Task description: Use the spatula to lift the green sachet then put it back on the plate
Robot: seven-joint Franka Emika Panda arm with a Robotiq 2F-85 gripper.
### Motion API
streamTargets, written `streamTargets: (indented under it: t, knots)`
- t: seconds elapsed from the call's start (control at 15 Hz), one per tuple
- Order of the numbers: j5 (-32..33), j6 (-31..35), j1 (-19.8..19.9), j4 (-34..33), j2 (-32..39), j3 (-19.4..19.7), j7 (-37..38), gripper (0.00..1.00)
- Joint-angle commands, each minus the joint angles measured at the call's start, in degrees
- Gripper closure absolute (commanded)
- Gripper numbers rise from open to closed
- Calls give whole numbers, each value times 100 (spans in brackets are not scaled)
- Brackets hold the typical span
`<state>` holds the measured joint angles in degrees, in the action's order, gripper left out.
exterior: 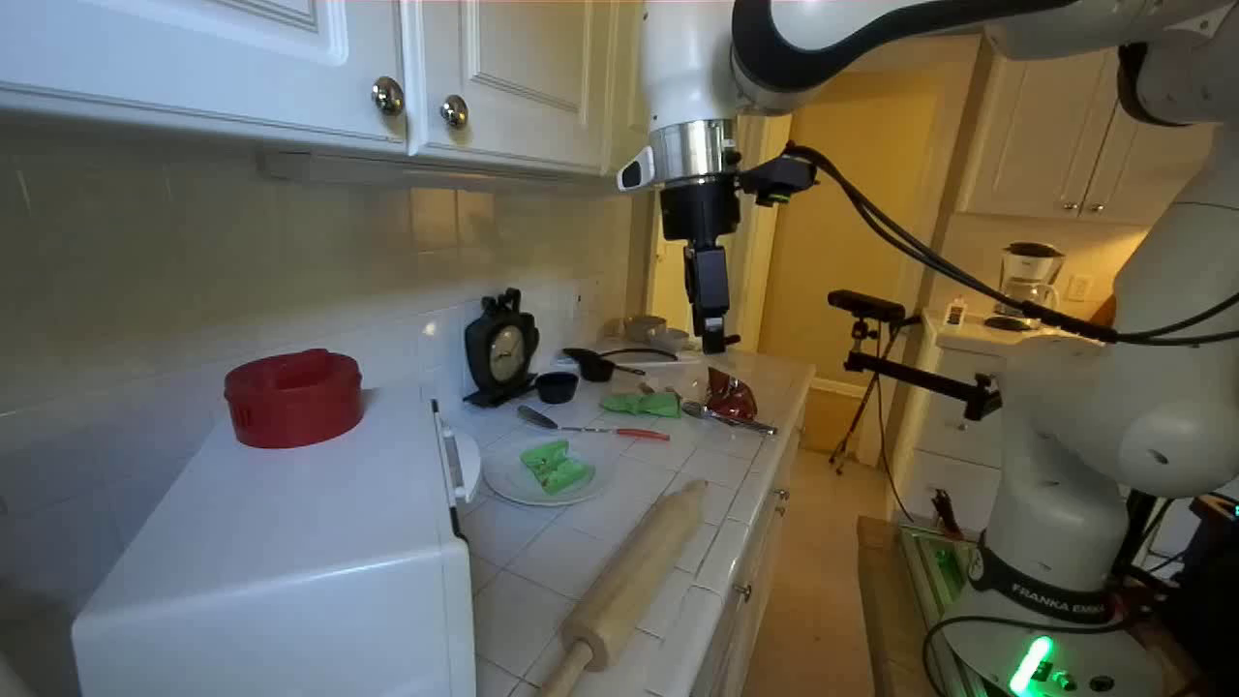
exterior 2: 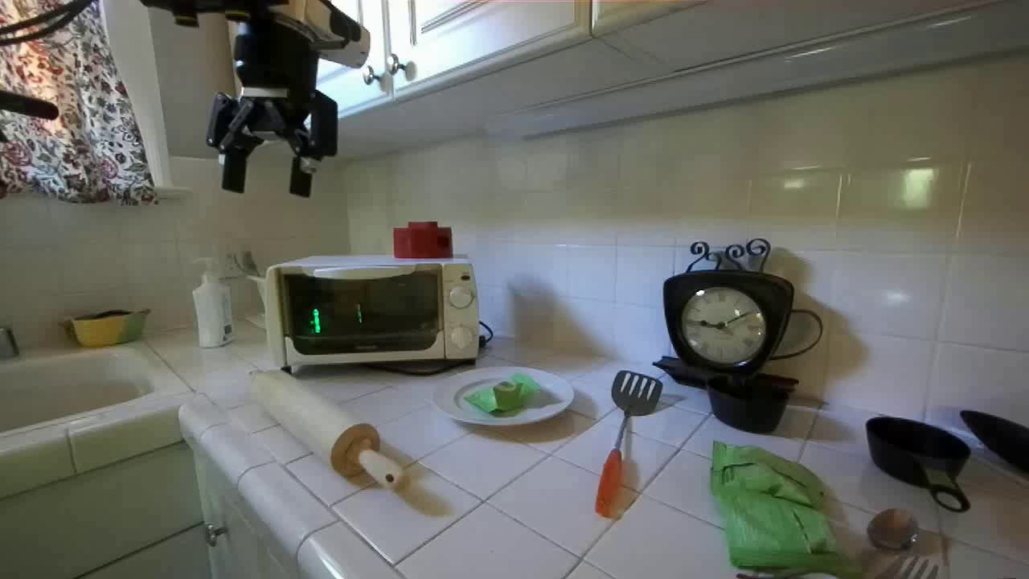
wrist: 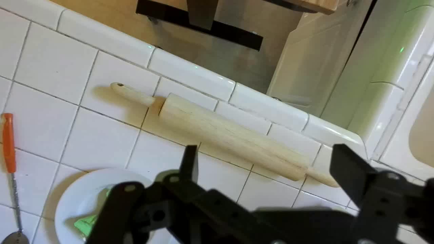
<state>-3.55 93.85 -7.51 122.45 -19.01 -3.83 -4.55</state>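
Note:
The spatula (exterior 2: 611, 482) lies flat on the tiled counter, with a dark slotted head and orange handle. It shows in both exterior views (exterior: 644, 435) and at the left of the wrist view (wrist: 9, 145). The green sachet (exterior 2: 505, 396) rests on the white plate (exterior 2: 555, 402), beside the spatula's head end. In the wrist view the sachet (wrist: 84, 224) is partly hidden by my gripper. My gripper (exterior 2: 267, 190) is open and empty, high above the counter. In the wrist view its fingertips (wrist: 267, 150) stand apart over the rolling pin.
A wooden rolling pin (exterior 2: 309, 418) lies near the counter's front edge. A white toaster oven (exterior 2: 362, 314) with a red container (exterior 2: 423, 241) on top stands behind. A black clock (exterior 2: 727, 322), black cups (exterior 2: 748, 406), a larger green packet (exterior 2: 764, 507) and cutlery lie beyond the spatula. Cabinets hang above.

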Motion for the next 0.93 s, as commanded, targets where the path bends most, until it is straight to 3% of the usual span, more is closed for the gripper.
streamTargets:
  t: [0.0, 0.27, 0.47, 0.6, 0.87]
  knots:
    - [-12, -16, 50, -15, 4, -45, -9, 0]
    - [6, 106, 93, -8, -14, 6, -39, 0]
    - [143, 431, 376, 103, -57, 309, -225, 0]
    - [412, 573, 602, 199, -42, 587, -655, 0]
    - [186, 971, 906, 355, 87, 1389, -2221, 0]
